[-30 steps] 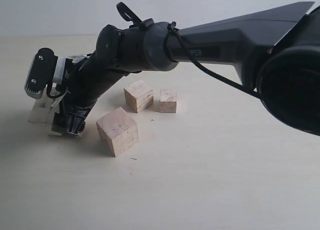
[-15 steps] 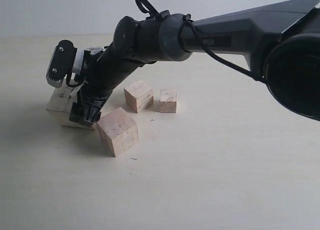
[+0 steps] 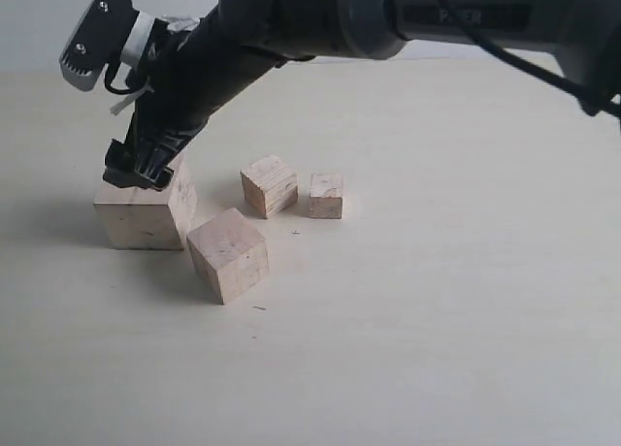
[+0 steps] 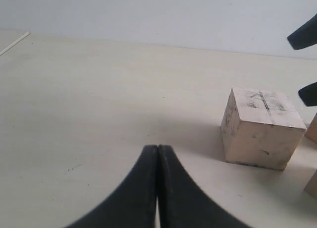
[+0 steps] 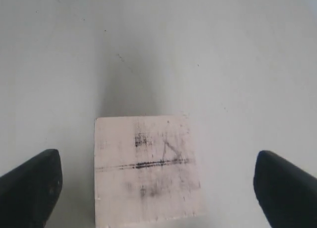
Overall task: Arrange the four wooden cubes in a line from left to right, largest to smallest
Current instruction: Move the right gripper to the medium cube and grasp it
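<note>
Starting at the left: my left tool [image 4: 157, 188] is pinched shut, fingers pressed flat together with nothing between them, high over the worktop [image 3: 437, 320]. The largest cube [image 4: 260, 129] lies ahead of it, well apart, flat on the wood with dark scribbles across its top.

On to the largest cube [image 3: 146, 213] itself, the leftmost of the four in the exterior view. The right arm [image 3: 291, 19] reaches right across the scene to it, and my right tool [image 3: 143, 173] hangs directly over its top. From the right wrist view the right tool [image 5: 157, 191] stands wide. The largest cube [image 5: 147, 163] is centred between the two fingertips [image 5: 29, 188], with bare worktop showing on either side, so it grips nothing. Whether the tips are down to the cube's top edge, I cannot tell.

Moving right from the largest cube: the second cube [image 3: 228, 254] sits just beside its near right corner, turned at an angle. I cannot tell if they touch. Farther right of the largest cube and behind it is the third cube [image 3: 269, 185], also skewed. The smallest cube [image 3: 326, 195] is farthest right of the largest cube, just beside the third with a narrow gap.
</note>
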